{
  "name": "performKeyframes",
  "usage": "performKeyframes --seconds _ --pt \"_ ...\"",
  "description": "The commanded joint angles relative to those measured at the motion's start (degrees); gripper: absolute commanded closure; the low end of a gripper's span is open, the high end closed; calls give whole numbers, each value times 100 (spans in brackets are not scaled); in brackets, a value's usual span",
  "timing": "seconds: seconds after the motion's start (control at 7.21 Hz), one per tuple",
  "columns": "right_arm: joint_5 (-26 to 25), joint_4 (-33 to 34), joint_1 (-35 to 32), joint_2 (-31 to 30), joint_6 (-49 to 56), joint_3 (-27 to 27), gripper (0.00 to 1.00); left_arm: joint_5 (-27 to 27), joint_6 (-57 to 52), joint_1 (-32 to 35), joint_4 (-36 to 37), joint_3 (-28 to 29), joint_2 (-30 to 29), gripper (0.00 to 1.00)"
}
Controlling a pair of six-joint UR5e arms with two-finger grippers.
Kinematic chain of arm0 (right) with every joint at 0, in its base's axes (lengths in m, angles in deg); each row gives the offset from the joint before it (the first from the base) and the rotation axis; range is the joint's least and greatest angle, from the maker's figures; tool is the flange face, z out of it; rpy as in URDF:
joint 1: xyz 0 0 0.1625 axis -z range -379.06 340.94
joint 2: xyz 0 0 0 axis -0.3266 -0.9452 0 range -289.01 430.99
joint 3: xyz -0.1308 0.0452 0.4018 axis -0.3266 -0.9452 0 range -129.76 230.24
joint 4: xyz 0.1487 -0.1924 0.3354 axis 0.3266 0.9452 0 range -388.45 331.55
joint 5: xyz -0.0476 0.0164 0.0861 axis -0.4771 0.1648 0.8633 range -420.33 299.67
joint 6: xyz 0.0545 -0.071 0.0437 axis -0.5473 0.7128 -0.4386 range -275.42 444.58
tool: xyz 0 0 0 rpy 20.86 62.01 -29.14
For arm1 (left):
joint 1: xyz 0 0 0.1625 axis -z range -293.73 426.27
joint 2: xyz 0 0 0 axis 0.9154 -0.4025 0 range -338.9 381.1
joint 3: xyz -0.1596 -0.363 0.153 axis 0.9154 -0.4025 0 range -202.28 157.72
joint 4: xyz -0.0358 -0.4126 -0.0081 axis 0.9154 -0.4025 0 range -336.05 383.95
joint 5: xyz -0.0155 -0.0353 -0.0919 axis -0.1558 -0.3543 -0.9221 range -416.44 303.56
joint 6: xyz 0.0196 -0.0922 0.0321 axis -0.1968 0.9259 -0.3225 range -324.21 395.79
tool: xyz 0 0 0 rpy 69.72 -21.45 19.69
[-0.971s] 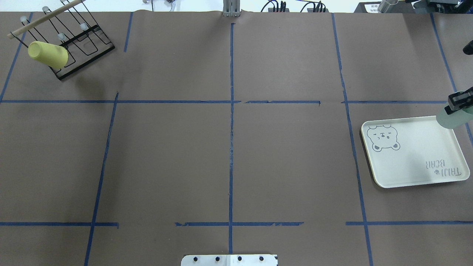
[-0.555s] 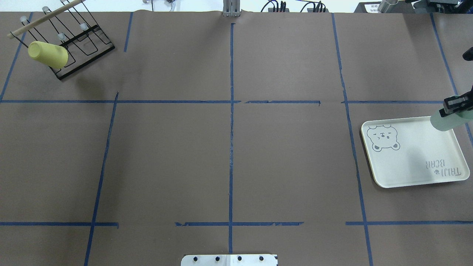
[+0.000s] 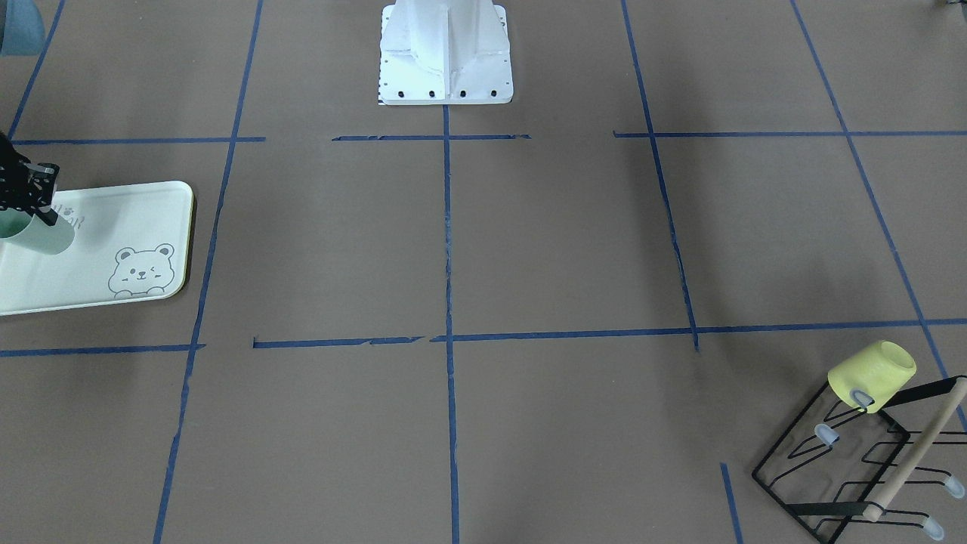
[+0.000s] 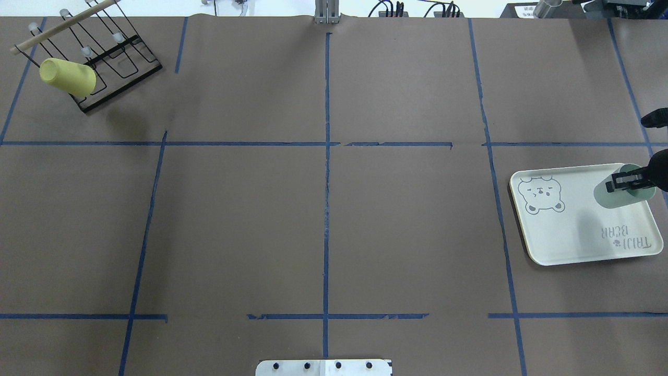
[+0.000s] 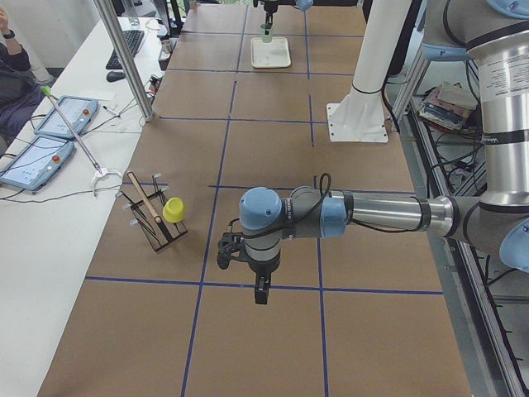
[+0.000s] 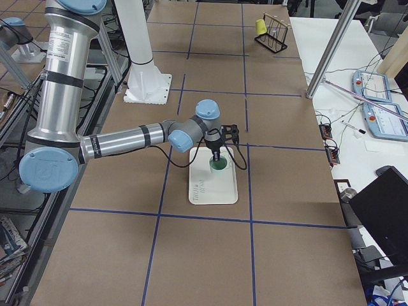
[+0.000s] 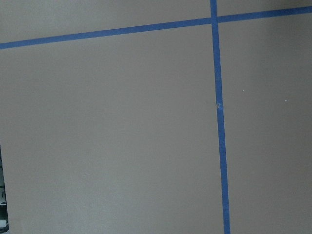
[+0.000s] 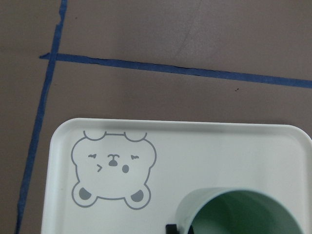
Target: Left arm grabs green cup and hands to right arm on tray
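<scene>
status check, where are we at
Right gripper shut on green cup, over tray. Left gripper over bare table, jaws unreadable. Nothing else on tray.

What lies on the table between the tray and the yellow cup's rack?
Only bare brown paper crossed by blue tape lies between tray and rack; the overhead view shows it.

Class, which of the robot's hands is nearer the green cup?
Right. The right hand grips the green cup by its rim over the tray. The left hand hangs over the table far away, toward the rack end.
</scene>
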Motion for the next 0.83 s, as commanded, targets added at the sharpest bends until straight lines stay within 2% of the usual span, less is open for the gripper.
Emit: performKeyframes --seconds 0.0,0.14,0.28,0.69 --pt "-286 -60 239 -59 -35 -96 54 -1 0 -1 5 -28 8 0" --pt "-287 -68 257 -50 -18 -148 19 -1 0 -1 5 -28 8 0" --pt "-278 -86 266 -41 0 -149 1 -1 0 -1 -3 -28 8 0" --pt "-208 -42 223 -41 17 -35 0 -1 0 -1 5 -37 8 0"
